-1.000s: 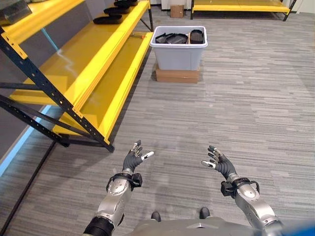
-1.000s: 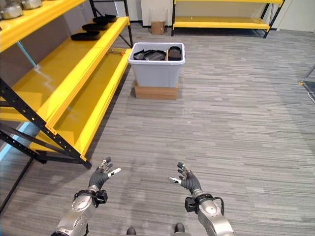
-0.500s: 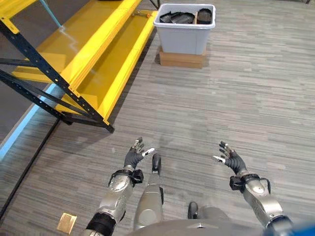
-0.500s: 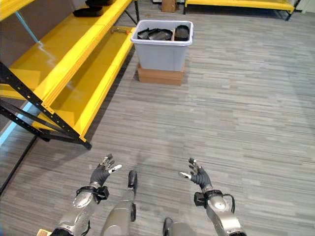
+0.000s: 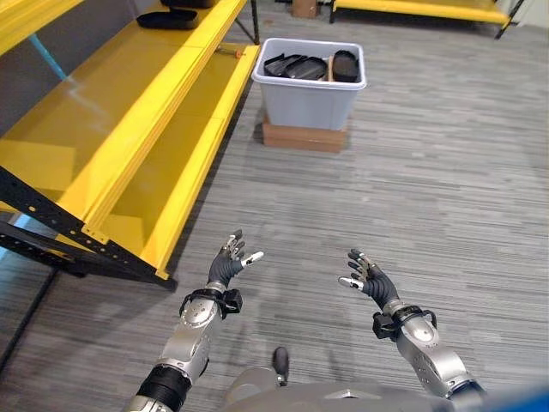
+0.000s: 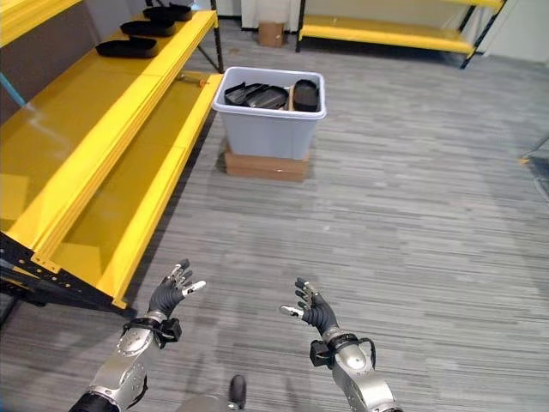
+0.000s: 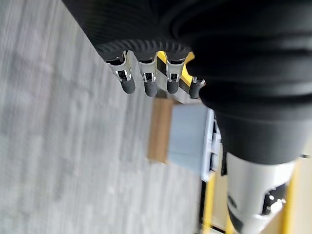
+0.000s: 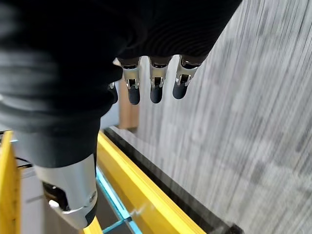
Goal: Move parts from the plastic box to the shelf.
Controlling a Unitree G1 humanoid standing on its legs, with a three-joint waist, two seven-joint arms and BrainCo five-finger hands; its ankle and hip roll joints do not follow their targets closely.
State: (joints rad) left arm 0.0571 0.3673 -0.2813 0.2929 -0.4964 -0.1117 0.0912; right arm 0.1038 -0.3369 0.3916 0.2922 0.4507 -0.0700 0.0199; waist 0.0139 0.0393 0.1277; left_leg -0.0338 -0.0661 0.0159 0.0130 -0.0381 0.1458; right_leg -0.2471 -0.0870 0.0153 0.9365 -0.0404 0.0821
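Left eye view has swung up since half a second ago, plastic box point(image 5: 310, 86) with dark parts point(image 5: 298, 65) ahead beside the shelf point(image 5: 129, 146), my left hand point(image 5: 226, 268) and right hand point(image 5: 367, 281) spread empty, so I'm closing in to pick.

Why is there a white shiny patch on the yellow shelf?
Left eye view: room light glares off the glossy yellow shelf as a pale streak. Right eye view: the same glare shows on it, while the grey floor looks matte.

Black parts point(image 5: 309, 66) heaped in grey plastic box point(image 5: 309, 101) on cardboard box, beside yellow shelf point(image 5: 129, 129) end.
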